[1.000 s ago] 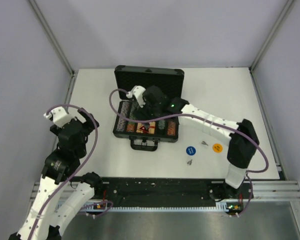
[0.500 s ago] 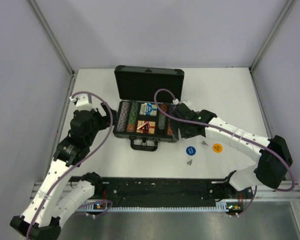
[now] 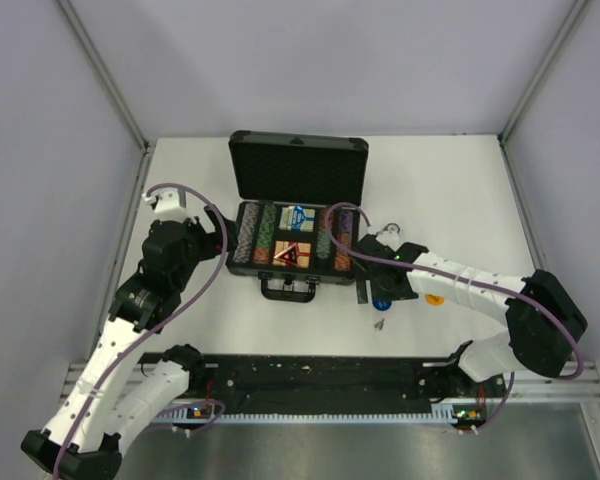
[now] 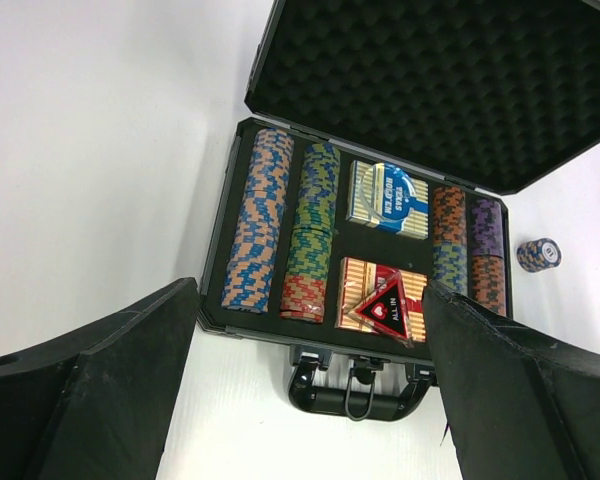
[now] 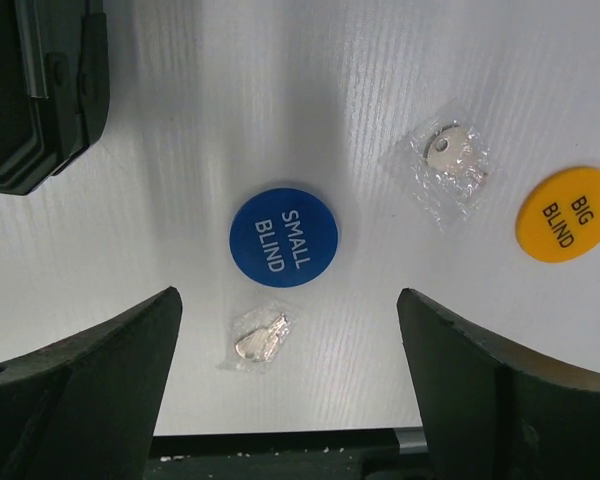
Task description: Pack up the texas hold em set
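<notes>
The black case (image 3: 248,270) lies open, lid (image 3: 298,165) up at the back. In the left wrist view it holds rows of multicoloured chips (image 4: 260,230), a blue card box (image 4: 415,215) with a clear round button (image 4: 390,188) on it, and a red card box (image 4: 350,285) under the red "ALL IN" triangle (image 4: 385,303). My left gripper (image 3: 212,232) is open and empty, left of the case (image 4: 308,300). My right gripper (image 3: 380,290) is open and empty above the blue "SMALL BLIND" button (image 5: 283,237), with the yellow "BIG BLIND" button (image 5: 567,213) to its right.
Two small keys in clear bags lie on the table, one near the yellow button (image 5: 443,155) and one just in front of the blue button (image 5: 260,338). A short chip stack (image 4: 538,254) stands outside the case on its right. The case handle (image 4: 355,385) faces the arms.
My right arm has left the inside of the case and moved near-right, down over the buttons. My left arm swung in toward the case's left side, then held still.
</notes>
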`<state>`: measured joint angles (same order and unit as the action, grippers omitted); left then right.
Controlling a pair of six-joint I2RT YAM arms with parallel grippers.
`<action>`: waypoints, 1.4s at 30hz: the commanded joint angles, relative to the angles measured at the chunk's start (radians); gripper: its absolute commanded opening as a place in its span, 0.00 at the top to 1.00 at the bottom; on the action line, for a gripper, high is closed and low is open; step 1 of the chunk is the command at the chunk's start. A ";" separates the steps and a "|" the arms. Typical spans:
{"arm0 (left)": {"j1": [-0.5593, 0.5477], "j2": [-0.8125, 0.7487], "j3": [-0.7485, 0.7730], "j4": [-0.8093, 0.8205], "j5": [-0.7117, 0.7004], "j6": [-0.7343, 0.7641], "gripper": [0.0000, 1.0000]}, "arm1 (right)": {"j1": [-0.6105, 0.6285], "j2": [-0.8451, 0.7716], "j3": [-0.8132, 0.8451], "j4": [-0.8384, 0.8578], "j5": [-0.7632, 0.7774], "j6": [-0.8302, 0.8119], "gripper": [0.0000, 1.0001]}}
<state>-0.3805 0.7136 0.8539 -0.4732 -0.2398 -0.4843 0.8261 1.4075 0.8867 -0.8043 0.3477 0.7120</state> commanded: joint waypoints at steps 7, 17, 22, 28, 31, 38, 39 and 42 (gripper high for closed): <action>0.002 -0.025 -0.019 0.042 0.004 -0.025 0.01 | -0.015 -0.012 -0.071 0.185 0.033 0.021 0.23; 0.003 -0.025 -0.018 0.039 0.002 -0.022 0.01 | -0.041 -0.001 -0.132 0.246 0.031 0.027 0.35; 0.002 -0.022 -0.021 0.042 0.004 -0.023 0.01 | -0.047 0.001 -0.166 0.269 0.014 0.026 0.34; 0.003 -0.017 -0.019 0.042 0.000 -0.020 0.01 | -0.050 0.025 -0.190 0.294 -0.009 0.029 0.34; 0.002 -0.017 -0.021 0.041 -0.001 -0.020 0.01 | -0.050 0.039 -0.196 0.297 -0.013 0.032 0.35; 0.003 -0.019 -0.019 0.041 -0.007 -0.019 0.01 | -0.051 0.041 -0.195 0.291 -0.046 0.038 0.48; 0.003 -0.019 -0.021 0.041 -0.007 -0.019 0.01 | -0.051 0.039 -0.192 0.284 -0.049 0.040 0.48; 0.003 -0.019 -0.023 0.041 -0.010 -0.019 0.01 | -0.051 0.041 -0.181 0.258 -0.041 0.035 0.44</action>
<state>-0.3805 0.7006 0.8410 -0.4713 -0.2405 -0.4995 0.7822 1.4235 0.7132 -0.5064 0.3279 0.7372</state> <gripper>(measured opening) 0.987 0.528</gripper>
